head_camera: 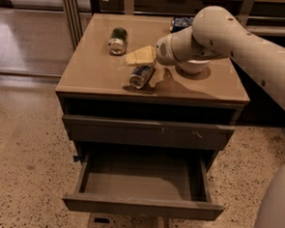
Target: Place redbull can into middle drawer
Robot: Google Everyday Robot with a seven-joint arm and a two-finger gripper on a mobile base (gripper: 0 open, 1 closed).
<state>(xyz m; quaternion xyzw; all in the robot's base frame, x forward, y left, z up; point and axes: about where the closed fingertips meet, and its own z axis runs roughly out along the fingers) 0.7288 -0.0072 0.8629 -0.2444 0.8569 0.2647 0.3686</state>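
Observation:
The redbull can [141, 76], silver and blue with a shiny end facing me, lies on its side on the cabinet top [96, 74], near its front middle. My gripper [141, 62] comes in from the right and is open at the can's upper part, with its pale yellow fingers [140, 55] over it. The middle drawer [144, 206] is pulled out below, showing a bare flat grey floor [143, 183]. It stands directly under and in front of the can.
A green can [118, 40] lies on its side at the back left of the top. A white bowl [194, 67] sits behind my arm, and a dark blue item [180, 22] at the back. A shut drawer front with pale scratches [148, 132] lies above the open drawer.

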